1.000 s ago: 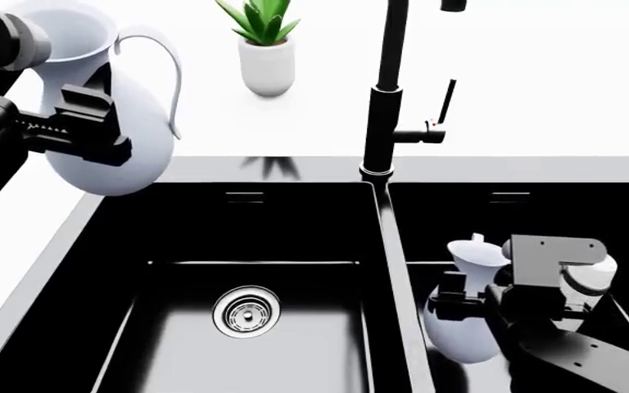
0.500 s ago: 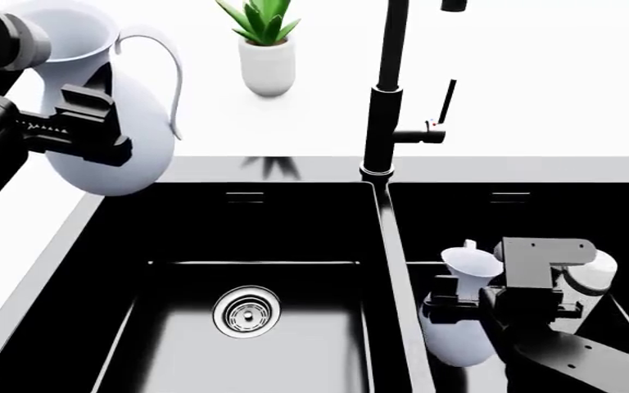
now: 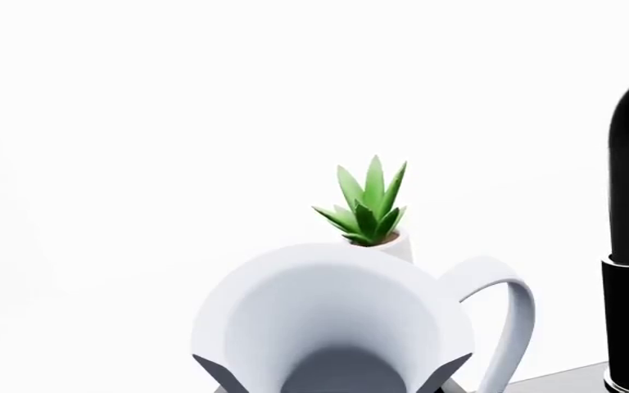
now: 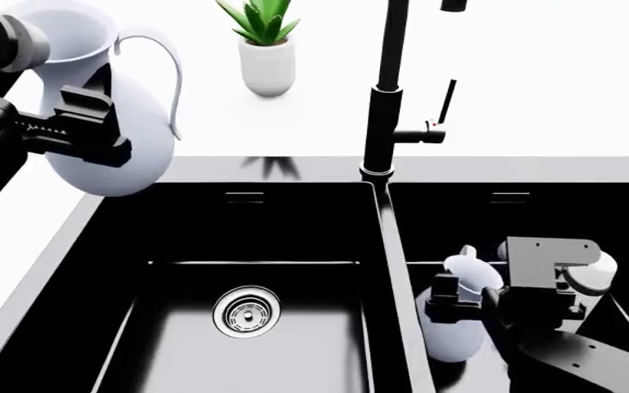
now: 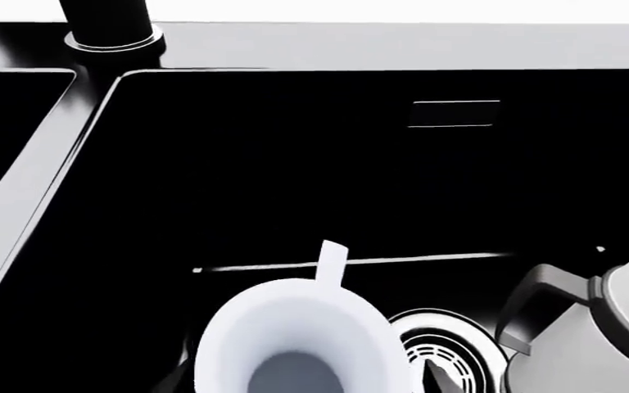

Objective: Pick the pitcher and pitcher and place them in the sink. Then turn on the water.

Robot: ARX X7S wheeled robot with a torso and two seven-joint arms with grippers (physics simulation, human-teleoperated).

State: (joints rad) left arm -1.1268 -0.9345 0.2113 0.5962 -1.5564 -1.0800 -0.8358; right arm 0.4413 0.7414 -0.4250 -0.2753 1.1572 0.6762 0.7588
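Note:
The fatter pitcher (image 4: 128, 155) hangs above the white counter, left of the sink's (image 4: 238, 168) back corner, with my left gripper (image 4: 85, 131) shut on its belly. The left wrist view looks into its mouth (image 3: 337, 319), the dark fingers of the left gripper (image 3: 334, 372) on both sides. Inside the right basin my right gripper (image 4: 457, 299) is open around the slimmer pitcher (image 4: 451, 336), which stands upright and low. In the right wrist view this pitcher (image 5: 292, 336) sits between the right gripper's (image 5: 298, 377) fingers, beside the chrome drain (image 5: 445, 352).
The tall black tap (image 4: 382, 106) rises at the divider between the basins, with its thin lever (image 4: 445, 102) on the right. A white pot with a green plant (image 4: 266, 57) stands behind the sink. A grey kettle-like vessel (image 5: 599, 336) sits in the right basin. The left basin's drain (image 4: 246, 311) shows.
My right gripper has sunk a little lower into the right basin and slightly left with the slimmer pitcher. The left arm and its pitcher have not moved.

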